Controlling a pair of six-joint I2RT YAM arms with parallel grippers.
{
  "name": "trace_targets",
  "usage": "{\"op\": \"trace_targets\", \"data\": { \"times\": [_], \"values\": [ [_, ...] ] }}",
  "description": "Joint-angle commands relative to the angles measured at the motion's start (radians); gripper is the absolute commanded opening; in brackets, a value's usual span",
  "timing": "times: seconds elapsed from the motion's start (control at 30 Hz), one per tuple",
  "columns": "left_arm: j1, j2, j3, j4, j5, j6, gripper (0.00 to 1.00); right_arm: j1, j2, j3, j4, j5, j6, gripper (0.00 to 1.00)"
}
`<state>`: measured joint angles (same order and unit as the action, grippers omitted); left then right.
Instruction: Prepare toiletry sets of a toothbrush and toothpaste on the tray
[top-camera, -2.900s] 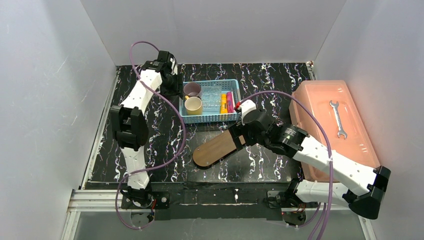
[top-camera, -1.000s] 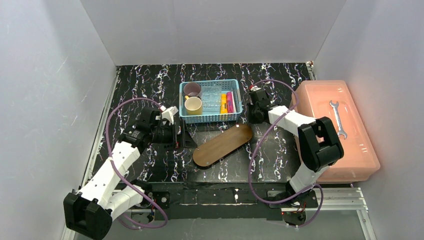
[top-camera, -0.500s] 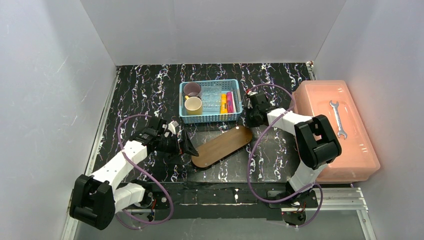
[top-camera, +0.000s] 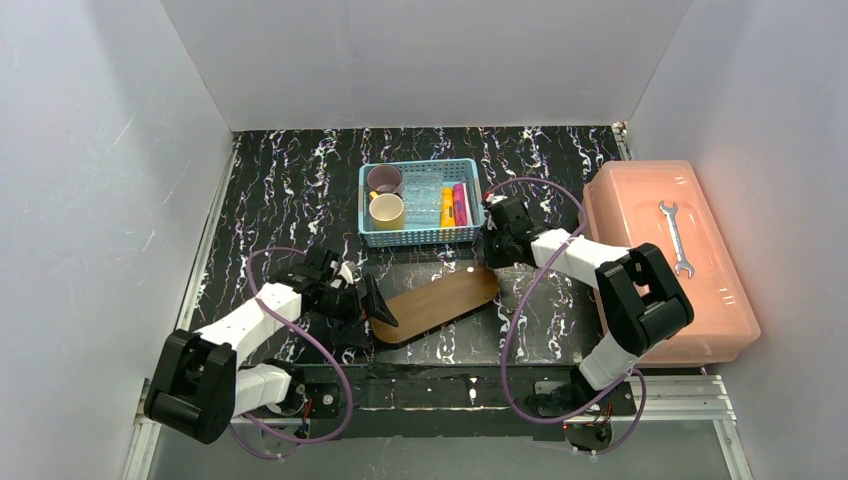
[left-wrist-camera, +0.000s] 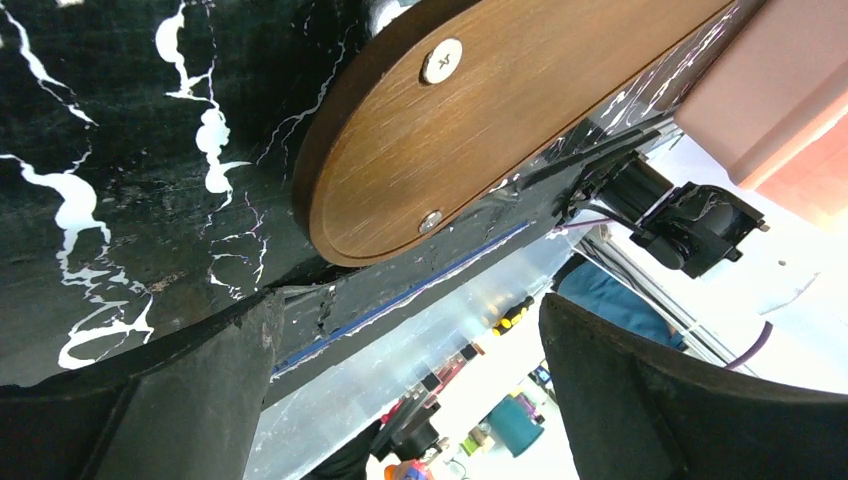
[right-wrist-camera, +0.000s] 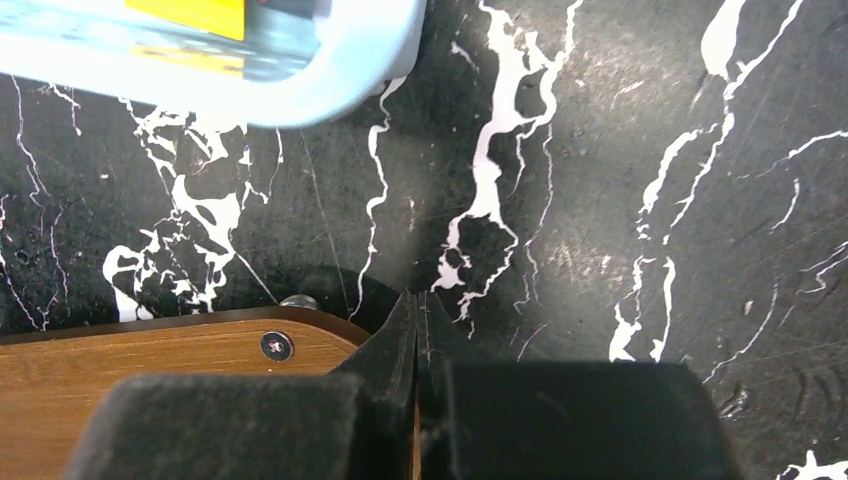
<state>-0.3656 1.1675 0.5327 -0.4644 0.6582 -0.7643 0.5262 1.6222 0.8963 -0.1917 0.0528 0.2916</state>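
On marbled table (top-camera: 300, 180), tray (top-camera: 437, 303), left jaws spread, right jaws closed

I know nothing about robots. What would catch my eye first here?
The big pink box on the right, with a wrench on its lid. Then the blue basket at the back, holding two cups, a yellow tube and a pink tube. In the middle lies a brown wooden tray, the left claw wide open at one end and the right claw shut at the other.

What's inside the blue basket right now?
In the basket: a mauve cup, a cream cup, pale items too blurred to identify, a yellow-orange tube and a pink tube. Whatever lies beneath them is covered.
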Motion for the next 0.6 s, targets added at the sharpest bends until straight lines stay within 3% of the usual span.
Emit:
{"op": "trace_targets", "data": {
  "times": [0.0,0.57],
  "values": [
    [-0.010,0.005,-0.032,0.013,0.056,-0.040,0.98,0.028,-0.038,-0.014,-0.020,0.028,0.035,0.01],
    [-0.021,0.047,-0.071,0.119,0.017,-0.180,0.98,0.092,-0.069,-0.054,-0.015,0.045,0.081,0.01]
  ]
}}
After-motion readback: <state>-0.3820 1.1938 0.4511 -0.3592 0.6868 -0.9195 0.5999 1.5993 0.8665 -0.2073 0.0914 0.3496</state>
